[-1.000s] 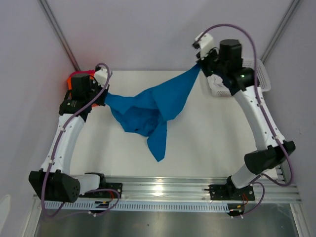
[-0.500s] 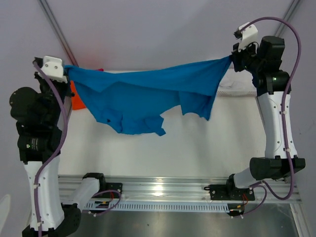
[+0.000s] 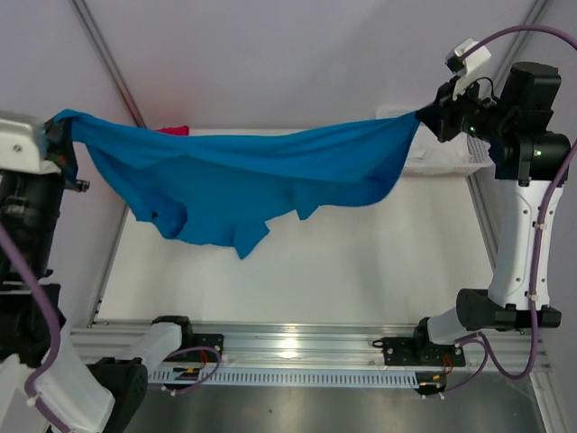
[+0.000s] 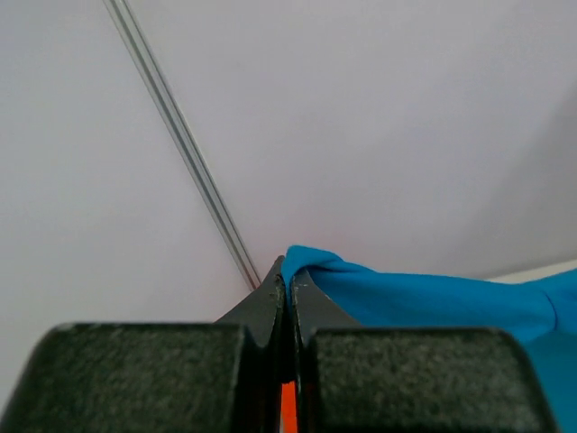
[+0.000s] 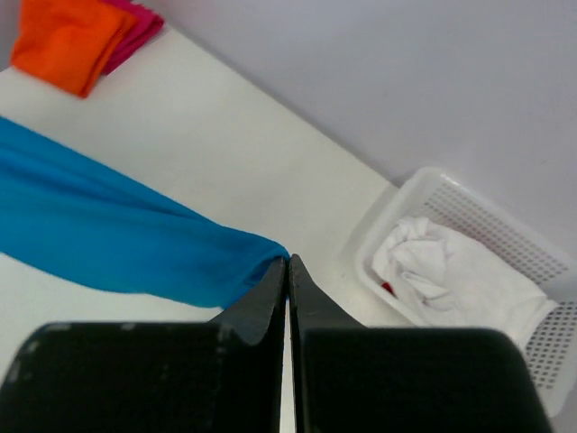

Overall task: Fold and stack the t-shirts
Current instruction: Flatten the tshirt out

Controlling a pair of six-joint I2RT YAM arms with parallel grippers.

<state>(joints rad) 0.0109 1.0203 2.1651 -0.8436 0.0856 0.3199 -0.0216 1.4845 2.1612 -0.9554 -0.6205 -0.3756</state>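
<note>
The blue t-shirt (image 3: 252, 171) bars the table (image 3: 361, 271) side to side; free room lies nearer.

Top looks down; close wrist views seemingly share blue t-shirt (image 3: 252, 171).

We see soft matt cloth in the blue t-shirt (image 3: 252, 180), matt black fingers (image 5: 257, 302) on the right gripper (image 5: 288, 262), and near it a white plastic lattice basket (image 5: 424, 177).

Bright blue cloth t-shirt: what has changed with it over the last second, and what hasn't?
The left gripper and the right gripper rose and swung apart, lifting the bright blue cloth t-shirt from a low bunched sag into a wide span held high. Nothing was grabbed or released: both stay shut on its opposite ends. The white plastic lattice basket kept its place.
</note>
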